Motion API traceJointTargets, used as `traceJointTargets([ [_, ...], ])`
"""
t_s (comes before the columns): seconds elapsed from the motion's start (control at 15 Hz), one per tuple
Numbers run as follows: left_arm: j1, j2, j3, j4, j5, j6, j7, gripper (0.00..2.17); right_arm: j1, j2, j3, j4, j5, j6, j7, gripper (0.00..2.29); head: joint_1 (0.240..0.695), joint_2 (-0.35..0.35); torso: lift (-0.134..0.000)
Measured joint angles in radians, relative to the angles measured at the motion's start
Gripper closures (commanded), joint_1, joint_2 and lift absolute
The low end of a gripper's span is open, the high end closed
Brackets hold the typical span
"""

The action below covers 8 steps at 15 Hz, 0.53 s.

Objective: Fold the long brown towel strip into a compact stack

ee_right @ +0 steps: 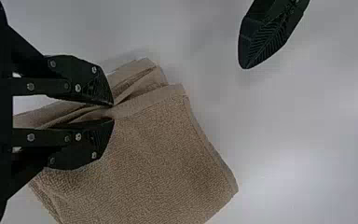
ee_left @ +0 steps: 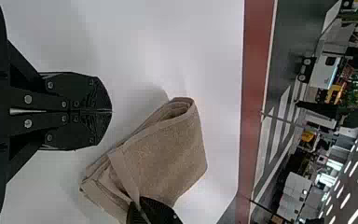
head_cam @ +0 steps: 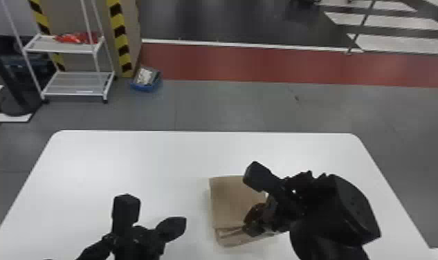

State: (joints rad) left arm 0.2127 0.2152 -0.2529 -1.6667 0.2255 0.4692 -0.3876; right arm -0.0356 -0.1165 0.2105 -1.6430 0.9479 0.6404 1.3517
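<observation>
Folded brown towel point(head_cam: 230, 204), right gripper point(head_cam: 246, 224) pinching it near five o'clock, left gripper point(head_cam: 184, 222) clenched, apart at nine o'clock

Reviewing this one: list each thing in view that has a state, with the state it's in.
Brown towel: folded into layers on the table, pinched at one edge, layers there uneven
Right gripper: starting to open on that towel edge
Left gripper: shut, nothing between its fingers, beside the towel
White table: bearing the towel
White cart: standing on the floor, red items on its upper shelf
Blue container: on the floor, with contents
</observation>
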Motion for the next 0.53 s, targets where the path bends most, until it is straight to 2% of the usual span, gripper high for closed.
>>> traceJointTargets([
  [0.13,0.005,0.001,0.005,-0.01,0.0,0.0,0.001,1.45,0.02,0.0,-0.048,-0.052,-0.033,0.004,0.01,0.02,0.695,-0.107,0.0],
  [0.27,0.012,0.001,0.013,-0.024,0.0,-0.004,0.0,1.44,0.036,-0.001,-0.124,-0.11,-0.102,0.021,0.011,0.05,0.695,-0.12,0.0],
  [0.53,0.016,0.001,0.028,-0.033,-0.001,-0.039,0.004,1.44,0.046,0.006,-0.33,-0.195,-0.334,0.091,0.006,0.05,0.695,-0.159,0.0],
])
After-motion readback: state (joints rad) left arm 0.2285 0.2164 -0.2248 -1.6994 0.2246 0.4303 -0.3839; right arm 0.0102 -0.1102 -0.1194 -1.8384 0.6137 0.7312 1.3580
